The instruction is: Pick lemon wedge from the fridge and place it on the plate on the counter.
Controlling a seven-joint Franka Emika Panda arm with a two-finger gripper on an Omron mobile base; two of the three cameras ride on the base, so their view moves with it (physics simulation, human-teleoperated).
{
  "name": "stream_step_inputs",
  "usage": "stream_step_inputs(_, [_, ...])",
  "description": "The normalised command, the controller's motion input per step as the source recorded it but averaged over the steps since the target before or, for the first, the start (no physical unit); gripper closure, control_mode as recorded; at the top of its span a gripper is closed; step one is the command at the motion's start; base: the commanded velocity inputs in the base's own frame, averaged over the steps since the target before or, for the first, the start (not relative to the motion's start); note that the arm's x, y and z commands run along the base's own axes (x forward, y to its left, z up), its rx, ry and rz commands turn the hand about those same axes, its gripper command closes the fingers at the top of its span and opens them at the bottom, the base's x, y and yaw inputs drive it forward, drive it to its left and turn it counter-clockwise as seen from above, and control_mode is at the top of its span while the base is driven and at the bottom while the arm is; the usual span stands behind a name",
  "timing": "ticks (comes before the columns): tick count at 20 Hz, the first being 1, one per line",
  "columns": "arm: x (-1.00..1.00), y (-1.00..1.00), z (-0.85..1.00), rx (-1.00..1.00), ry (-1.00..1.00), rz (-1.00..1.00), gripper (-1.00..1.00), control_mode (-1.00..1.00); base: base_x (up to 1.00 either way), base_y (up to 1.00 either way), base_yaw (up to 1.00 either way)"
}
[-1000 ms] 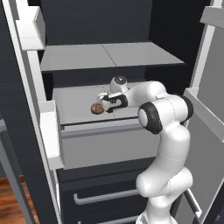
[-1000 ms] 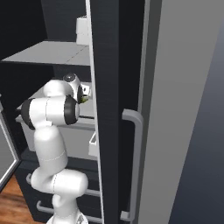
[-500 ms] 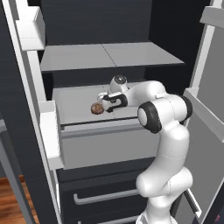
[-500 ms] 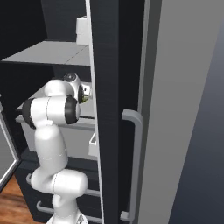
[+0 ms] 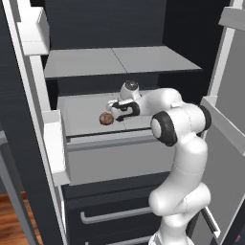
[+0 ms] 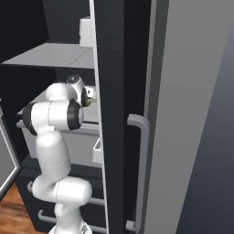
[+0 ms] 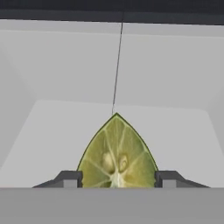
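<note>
The two-finger dark gripper (image 7: pixel 117 179) is reaching onto the tall dark fridge's (image 5: pixel 124 62) grey shelf, its fingertips (image 7: pixel 70 178) flanking the yellow-green pointed lemon wedge (image 7: pixel 117 153) lying there, seemingly touching it; a firm grip is unclear. A brown lumpy ball (image 5: pixel 105 118) is sitting just beside.

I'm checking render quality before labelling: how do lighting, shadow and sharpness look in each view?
Hand view: even, soft light, no glare; the lemon wedge shows crisp segments between the fingers. Left base view: the fridge shelves are evenly lit against a dark interior, the brown lumpy item slightly soft. Right base view: the dark fridge wall blocks much of the scene; no motion blur.
</note>
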Motion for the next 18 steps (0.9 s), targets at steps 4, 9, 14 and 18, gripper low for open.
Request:
stream_step_inputs(4, [-0.25, 0.00, -0.04, 0.00, -0.08, 0.00, 1.00, -1.00, 0.00, 0.00, 0.00])
stream_step_inputs(9, [-0.21, 0.00, -0.10, 0.00, -0.15, 0.00, 1.00, -1.00, 0.00, 0.00, 0.00])
stream_step_inputs(14, [-0.55, 0.00, 0.12, 0.00, -0.09, 0.00, 1.00, -1.00, 0.00, 0.00, 0.00])
stream_step_inputs(18, [-0.63, 0.00, 0.42, 0.00, 0.00, 0.00, 1.00, -1.00, 0.00, 0.00, 0.00])
